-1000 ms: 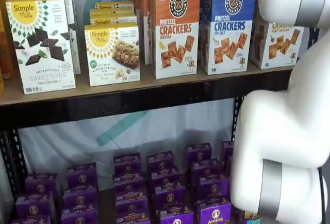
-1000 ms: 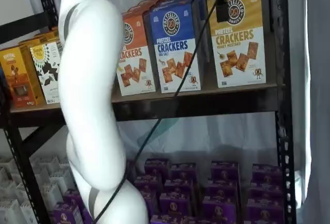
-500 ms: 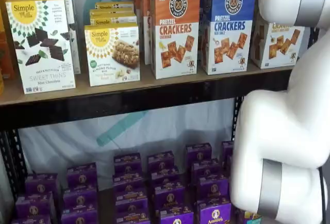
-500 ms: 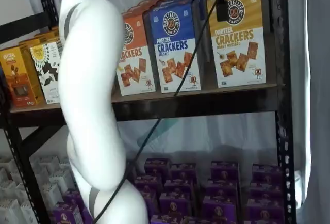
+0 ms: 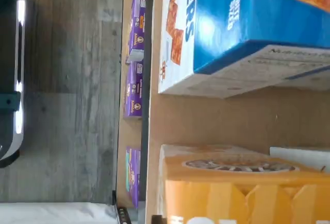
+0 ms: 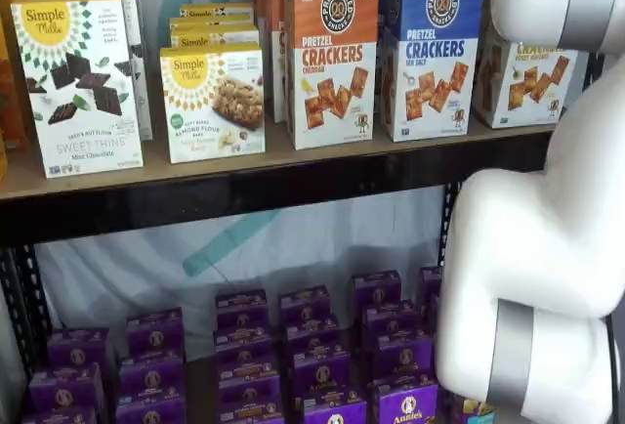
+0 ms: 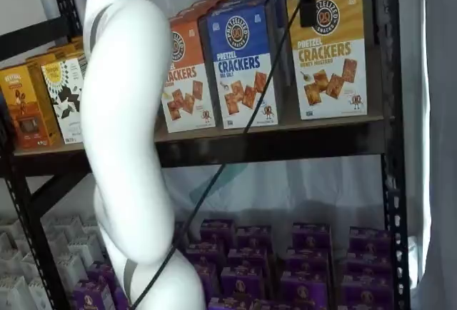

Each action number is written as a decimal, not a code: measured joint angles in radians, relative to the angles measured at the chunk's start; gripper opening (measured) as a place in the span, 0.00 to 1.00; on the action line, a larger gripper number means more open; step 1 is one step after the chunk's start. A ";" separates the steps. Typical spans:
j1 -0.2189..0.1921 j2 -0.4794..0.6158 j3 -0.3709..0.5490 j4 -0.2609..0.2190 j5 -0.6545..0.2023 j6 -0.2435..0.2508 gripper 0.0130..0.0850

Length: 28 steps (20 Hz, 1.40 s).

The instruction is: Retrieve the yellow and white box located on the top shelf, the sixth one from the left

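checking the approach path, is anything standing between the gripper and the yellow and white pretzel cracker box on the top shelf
Nothing visible blocks it. The black gripper finger hangs directly before the tall yellow and white cardboard box, whose front on the tan wooden top shelf faces open air; the blue box stands beside it.

Two fixed cameras face the long tan wooden top shelf (image 6: 293,155) (image 7: 285,128) from the front, one squarely, one obliquely. Both frame the tall blue cardboard cracker box (image 6: 430,48) (image 7: 243,63). The wrist camera, turned sideways, hangs close above it (image 5: 247,22).
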 joint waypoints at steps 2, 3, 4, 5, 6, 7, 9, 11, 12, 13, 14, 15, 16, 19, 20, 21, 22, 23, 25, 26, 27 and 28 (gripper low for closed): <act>-0.007 0.004 -0.012 0.007 0.015 -0.002 0.72; -0.012 0.005 -0.017 0.010 0.023 -0.004 0.72; -0.015 0.002 -0.017 0.014 0.025 -0.006 0.72; -0.020 -0.004 -0.013 0.017 0.025 -0.009 0.72; -0.025 -0.011 -0.008 0.021 0.026 -0.012 0.72; -0.031 -0.017 -0.006 0.026 0.030 -0.016 0.72; -0.046 -0.025 -0.007 0.037 0.047 -0.022 0.72; -0.058 -0.034 -0.006 0.044 0.062 -0.030 0.61; -0.060 -0.034 -0.011 0.041 0.070 -0.032 0.61; -0.062 -0.036 -0.012 0.039 0.074 -0.035 0.61; -0.064 -0.037 -0.014 0.035 0.080 -0.037 0.61; -0.066 -0.037 -0.017 0.035 0.085 -0.038 0.61; -0.069 -0.037 -0.019 0.036 0.090 -0.040 0.61; -0.082 -0.048 -0.018 0.047 0.102 -0.045 0.61; -0.085 -0.056 -0.012 0.049 0.101 -0.048 0.61; -0.089 -0.064 -0.005 0.051 0.100 -0.051 0.61; -0.094 -0.075 0.003 0.053 0.102 -0.054 0.61; -0.099 -0.086 0.010 0.055 0.107 -0.057 0.61; -0.107 -0.112 0.032 0.053 0.111 -0.065 0.61; -0.109 -0.123 0.042 0.051 0.112 -0.069 0.61; -0.111 -0.134 0.053 0.048 0.114 -0.071 0.61; -0.113 -0.151 0.070 0.045 0.118 -0.075 0.61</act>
